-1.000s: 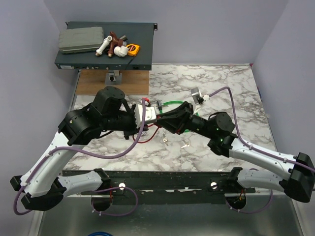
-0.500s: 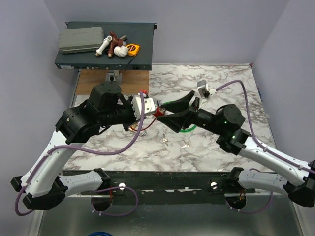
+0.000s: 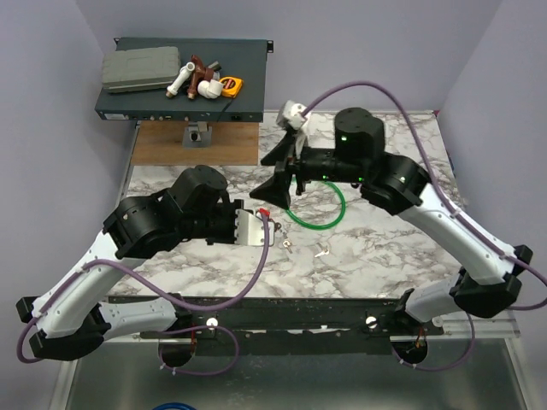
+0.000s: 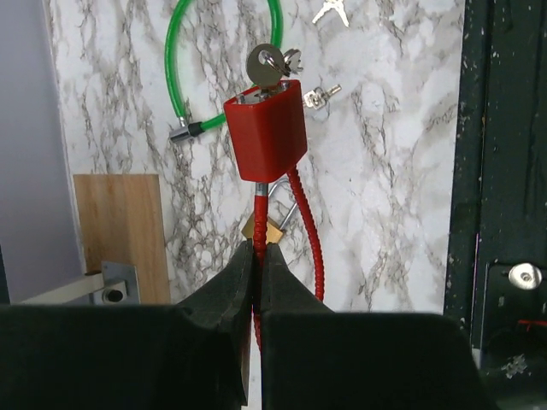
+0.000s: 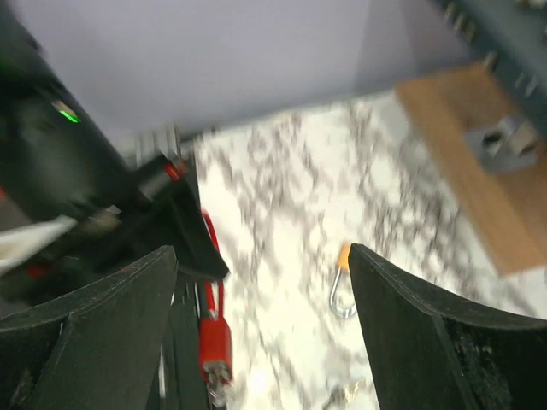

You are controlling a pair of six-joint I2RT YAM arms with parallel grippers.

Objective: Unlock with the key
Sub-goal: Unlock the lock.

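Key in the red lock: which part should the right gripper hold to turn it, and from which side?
The round flat head of the key: only it sticks out of the lock. Likely come from the end opposite the left gripper, which pinches the cable, closing on its two flat faces.

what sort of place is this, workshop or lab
Probably a robot lab test cell: marble-patterned tabletop boxed in by plain lilac walls, two black-and-white robot arms bolted at its near edge, dark metal rack unit holding pipe fittings.
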